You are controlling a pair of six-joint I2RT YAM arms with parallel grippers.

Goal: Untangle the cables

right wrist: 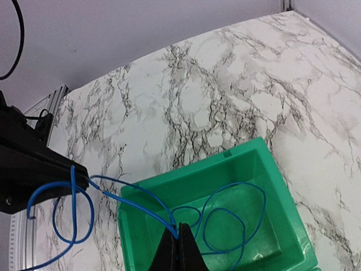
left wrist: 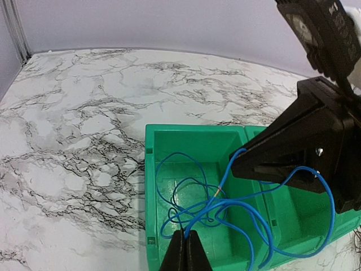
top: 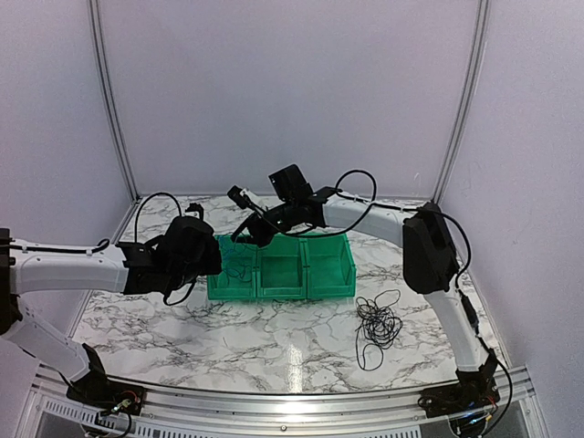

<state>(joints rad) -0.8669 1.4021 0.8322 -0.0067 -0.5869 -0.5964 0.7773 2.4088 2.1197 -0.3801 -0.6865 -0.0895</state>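
Top external view, nearest first: the black cables (top: 378, 323) lie in a loose tangle on the tabletop (top: 182, 338), at five o'clock of the green bins (top: 315, 290), with neither arm near them. Farther back, my left jaws and right jaws are each clenched on the blue cable (left wrist: 225, 204), its loops hanging into the nine o'clock bin. I judge this one cable nearly sorted, with the black ones left to do.

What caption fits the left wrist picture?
Shut left claw pinches the blue cable looping over a green bin.
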